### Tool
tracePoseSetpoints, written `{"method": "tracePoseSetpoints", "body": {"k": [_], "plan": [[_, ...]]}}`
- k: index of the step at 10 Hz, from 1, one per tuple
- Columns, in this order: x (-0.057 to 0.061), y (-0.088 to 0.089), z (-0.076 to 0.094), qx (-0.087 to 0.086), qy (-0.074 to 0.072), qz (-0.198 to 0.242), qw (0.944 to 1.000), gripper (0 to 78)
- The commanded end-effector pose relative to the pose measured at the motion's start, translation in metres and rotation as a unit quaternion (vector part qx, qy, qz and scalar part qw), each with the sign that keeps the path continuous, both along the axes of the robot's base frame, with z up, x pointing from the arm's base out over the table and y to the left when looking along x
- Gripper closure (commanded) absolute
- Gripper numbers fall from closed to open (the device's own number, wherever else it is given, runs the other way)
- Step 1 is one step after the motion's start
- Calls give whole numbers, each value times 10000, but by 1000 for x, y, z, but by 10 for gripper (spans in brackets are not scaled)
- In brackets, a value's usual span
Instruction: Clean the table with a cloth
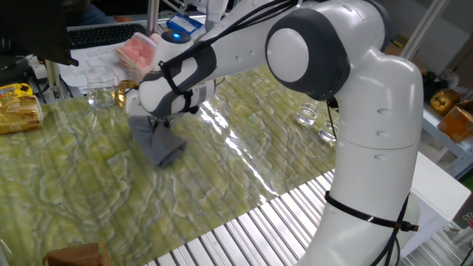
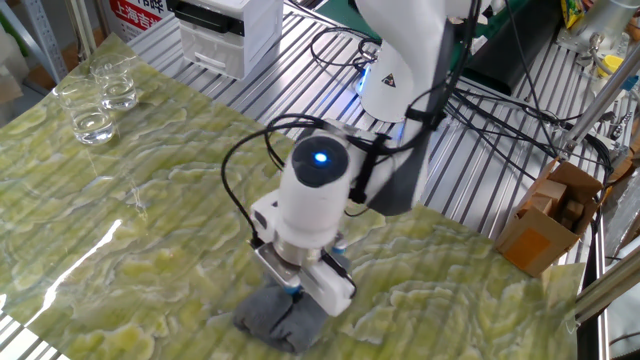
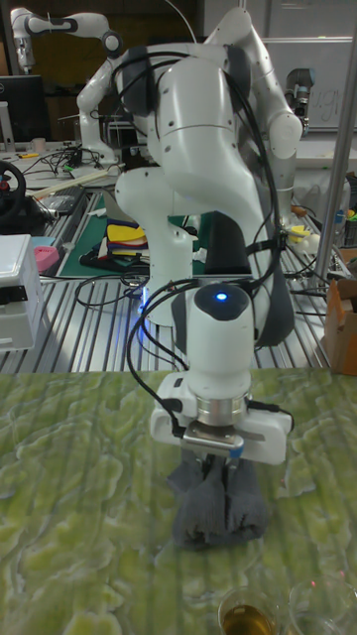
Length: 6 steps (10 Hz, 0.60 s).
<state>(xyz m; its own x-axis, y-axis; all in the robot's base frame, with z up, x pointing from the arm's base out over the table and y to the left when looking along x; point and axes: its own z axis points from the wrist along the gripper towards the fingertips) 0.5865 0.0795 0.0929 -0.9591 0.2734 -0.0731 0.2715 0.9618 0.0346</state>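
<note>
The dark grey cloth (image 1: 158,146) lies bunched on the yellow-green wavy table (image 1: 222,185), at its far left part. My gripper (image 1: 157,123) points straight down onto it, fingers pinched on a fold at the cloth's top. From the other side, the cloth (image 2: 279,320) spreads under the gripper (image 2: 296,294) near the table's (image 2: 120,220) close edge. The tall view shows the cloth (image 3: 218,508) squeezed between the fingertips of the gripper (image 3: 219,457), its lower part resting on the table (image 3: 79,496).
Behind the cloth stand an empty glass (image 1: 100,89) and a glass of amber liquid (image 1: 127,91), with a pink packet (image 1: 140,50) beyond. Two more glasses (image 1: 316,123) sit at the right. A yellow packet (image 1: 18,107) lies far left. A cardboard box (image 2: 550,215) stands at the edge of the table.
</note>
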Motion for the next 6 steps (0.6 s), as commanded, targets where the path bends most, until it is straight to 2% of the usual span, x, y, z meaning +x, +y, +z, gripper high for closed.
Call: {"method": "tracePoseSetpoints", "body": {"k": [1,2,4,6], "plan": [[3,-29,-7,-47,-90,322,9994,763],[6,-51,-5,-86,-83,515,9986,763],[7,-72,3,-97,-37,690,9976,763],[9,-79,9,-97,-6,749,9971,763]]}}
